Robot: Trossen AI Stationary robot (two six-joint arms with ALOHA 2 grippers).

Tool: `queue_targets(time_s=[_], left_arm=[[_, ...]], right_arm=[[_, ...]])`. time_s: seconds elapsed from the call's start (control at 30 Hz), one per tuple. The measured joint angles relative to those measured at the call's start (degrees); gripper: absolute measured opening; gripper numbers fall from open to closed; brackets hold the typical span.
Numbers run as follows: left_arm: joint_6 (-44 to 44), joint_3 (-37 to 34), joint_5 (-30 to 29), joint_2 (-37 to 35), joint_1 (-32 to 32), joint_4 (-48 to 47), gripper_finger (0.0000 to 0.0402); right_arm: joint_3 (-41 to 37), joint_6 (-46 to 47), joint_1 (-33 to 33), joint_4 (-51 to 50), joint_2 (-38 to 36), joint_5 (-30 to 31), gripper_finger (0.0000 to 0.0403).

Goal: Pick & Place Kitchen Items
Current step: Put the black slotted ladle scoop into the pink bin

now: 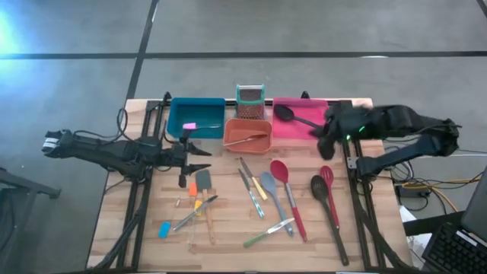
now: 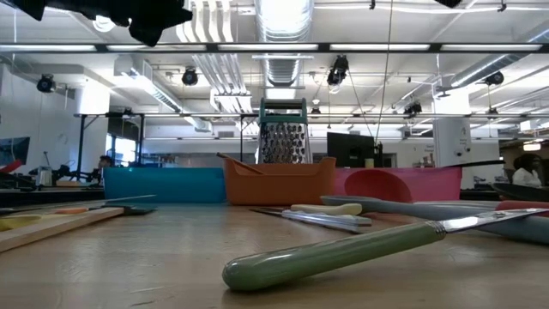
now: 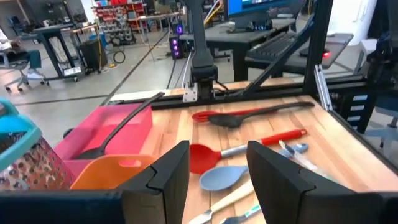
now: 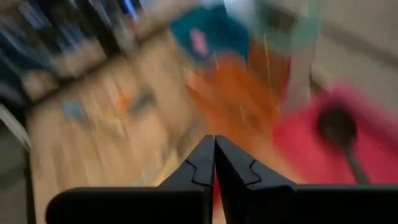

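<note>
Kitchen items lie loose on the wooden table: a red spoon (image 1: 280, 176), a grey-blue spoon (image 1: 269, 186), a black slotted spatula (image 1: 326, 199), a red slotted spoon (image 1: 327, 174), knives and short coloured tools (image 1: 199, 199), and a green-handled knife (image 2: 343, 250) near the front. A black ladle (image 1: 295, 117) rests in the pink bin (image 1: 283, 128). My left gripper (image 1: 202, 158) hovers open at the left, level, pointing toward the spoons (image 3: 205, 155), with nothing between its fingers. My right gripper (image 1: 323, 146) is shut and empty above the pink bin's right end.
Along the far edge stand a blue bin (image 1: 196, 116) with a small pink item (image 1: 189, 125), an orange bin (image 1: 247, 135) with one utensil inside, and a teal-rimmed grater-like holder (image 1: 249, 97). Black frame rails (image 1: 137, 205) run along both table sides.
</note>
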Motion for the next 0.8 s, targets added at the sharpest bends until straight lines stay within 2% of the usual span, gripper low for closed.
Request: queue_targets(time_s=[0.17,0.43,0.57,0.8], left_arm=[[0.0,-1.49,-0.09,0.0,0.0,-0.1,0.0165],[-0.02,-4.68,-0.11,0.0,0.0,-0.18,0.0165],[-0.02,-6.27,-0.11,0.01,0.0,-0.36,0.0165],[-0.76,-8.62,-0.1,0.07,0.0,-0.38,0.0165]], right_arm=[[1.15,11.27,8.01,-11.89,5.06,1.64,0.0008],[-0.99,34.25,24.89,-13.29,7.66,6.68,0.0008],[-1.88,47.37,32.44,-17.8,10.22,7.31,0.0008],[-5.92,66.02,39.58,-24.93,15.08,6.55,0.0008]])
